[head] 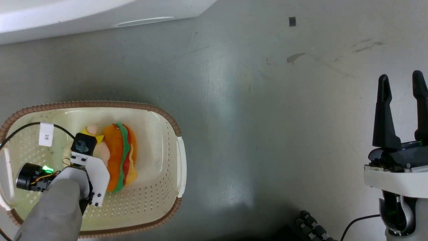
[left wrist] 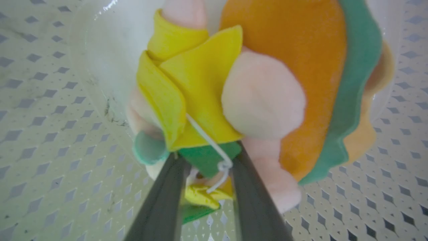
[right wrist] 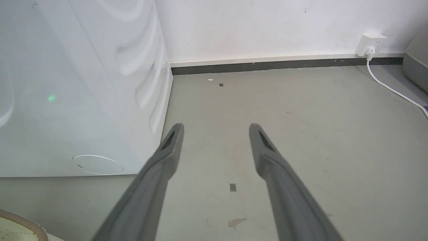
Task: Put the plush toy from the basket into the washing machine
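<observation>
Left gripper [left wrist: 208,157] about half open, closing on the plush toy [head: 118,157] by its yellow clothes inside the basket [head: 100,104] at near left; toy's length near-to-far; right gripper [head: 401,100] wide, well apart right.

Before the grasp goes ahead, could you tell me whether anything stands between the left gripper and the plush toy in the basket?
Nothing visible does. The left gripper is down inside the basket, its fingers on either side of the green tag and yellow clothes of the plush toy, with no other thing between them.
</observation>
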Controlling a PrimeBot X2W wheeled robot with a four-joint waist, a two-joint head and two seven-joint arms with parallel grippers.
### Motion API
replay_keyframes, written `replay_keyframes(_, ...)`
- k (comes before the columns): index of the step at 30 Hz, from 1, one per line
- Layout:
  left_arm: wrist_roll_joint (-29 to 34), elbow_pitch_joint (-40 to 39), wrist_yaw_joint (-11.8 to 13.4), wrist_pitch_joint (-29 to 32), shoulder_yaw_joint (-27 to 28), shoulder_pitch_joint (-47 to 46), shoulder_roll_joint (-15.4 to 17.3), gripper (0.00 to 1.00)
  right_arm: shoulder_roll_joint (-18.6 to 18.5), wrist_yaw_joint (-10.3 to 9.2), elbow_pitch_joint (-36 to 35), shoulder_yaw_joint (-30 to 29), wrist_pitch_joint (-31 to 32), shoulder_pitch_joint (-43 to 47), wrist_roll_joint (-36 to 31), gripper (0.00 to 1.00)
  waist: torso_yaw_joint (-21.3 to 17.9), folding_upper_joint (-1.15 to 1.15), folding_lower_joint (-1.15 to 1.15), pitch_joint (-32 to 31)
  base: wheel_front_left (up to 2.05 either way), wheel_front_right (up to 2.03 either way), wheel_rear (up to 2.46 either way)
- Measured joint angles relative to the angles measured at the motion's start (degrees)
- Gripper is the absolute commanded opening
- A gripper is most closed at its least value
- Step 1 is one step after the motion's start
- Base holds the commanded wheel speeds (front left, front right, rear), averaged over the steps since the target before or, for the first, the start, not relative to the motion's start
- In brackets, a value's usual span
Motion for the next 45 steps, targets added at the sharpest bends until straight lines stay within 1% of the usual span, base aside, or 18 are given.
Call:
replay_keyframes(6,0.0,0.4,-0.5,-0.7,-0.9,0.8,-0.5,0.00,0.0,0.00,1.0,0.0,0.0,-0.5,0.0,1.00,0.2,0.00,0.00,-1.9,0.00,0.00,0.00)
replay_keyframes(11,-1.1,0.5,-0.3,-3.1,-1.0,3.2,-2.5,0.00,0.0,0.00,2.9,-0.1,0.0,-0.4,-0.8,1.00,0.7,0.00,-0.01,-5.5,0.00,0.00,0.00)
replay_keyframes(16,-2.2,0.5,0.0,-6.1,-0.9,6.3,-4.6,0.00,0.0,0.00,4.8,-0.2,0.0,-0.1,-2.4,1.00,1.5,0.00,0.00,-10.6,0.00,0.00,0.00)
replay_keyframes(20,-3.8,0.5,0.0,-9.3,-0.3,8.4,-5.8,0.00,0.0,0.00,6.2,-0.6,0.0,1.8,-4.8,1.00,2.4,0.00,-0.01,-15.3,0.00,0.00,0.00)
replay_keyframes(25,-4.0,0.0,0.0,-12.0,-0.4,9.1,-6.4,0.00,0.0,0.00,7.2,-1.1,0.0,4.3,-7.3,1.00,4.2,0.00,-0.01,-21.3,0.00,0.00,0.00)
replay_keyframes(29,-4.6,-2.5,-0.5,-13.1,-0.4,11.2,-6.9,0.00,0.0,0.00,7.6,-2.1,0.0,5.8,-7.7,1.00,5.9,0.00,-0.01,-26.0,0.00,0.00,0.00)
replay_keyframes(32,-5.0,-5.6,-0.6,-13.2,-0.3,13.0,-7.1,0.00,0.0,0.00,7.9,-2.6,0.0,6.9,-7.7,1.00,7.4,0.00,-0.01,-29.2,0.00,0.00,0.00)
replay_keyframes(35,-5.5,-12.0,-0.4,-13.5,0.7,15.5,-7.1,0.00,0.0,0.00,8.0,-2.7,0.0,7.9,-7.6,1.00,8.9,0.00,-0.01,-32.3,0.00,0.00,0.00)
replay_keyframes(45,-6.5,-33.4,2.4,-13.5,6.5,27.5,-7.2,0.00,0.0,0.00,8.7,-2.0,0.0,11.5,-7.1,1.00,12.6,0.00,-0.02,-40.6,0.00,0.00,0.00)
